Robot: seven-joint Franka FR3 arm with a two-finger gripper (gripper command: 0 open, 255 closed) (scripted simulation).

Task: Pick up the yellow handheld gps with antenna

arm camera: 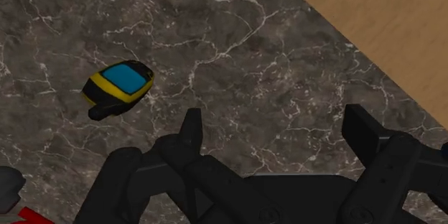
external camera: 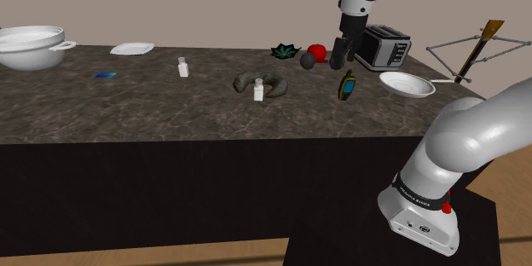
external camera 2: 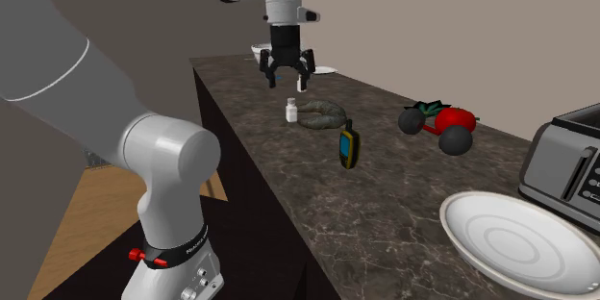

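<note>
Hand (external camera: 342, 58) released, hovering above the dark tabletop (external camera: 170, 102), with the yellow GPS (external camera: 346, 85) resting at its six o'clock in the shoulder view; I'd centre overhead, then close across its narrow sides.

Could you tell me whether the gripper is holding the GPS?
No, the open gripper hangs empty while the GPS sits on the counter.

My surface (external camera: 170, 106) is dark and veined. The silver toaster (external camera: 385, 47) stands on it; just beside the toaster lies a white plate (external camera: 407, 85), near it the yellow gps (external camera: 346, 85) and a red round thing (external camera: 317, 52). Farther from the toaster sits a small white bottle (external camera: 258, 91), farthest a white pot (external camera: 30, 47).
</note>
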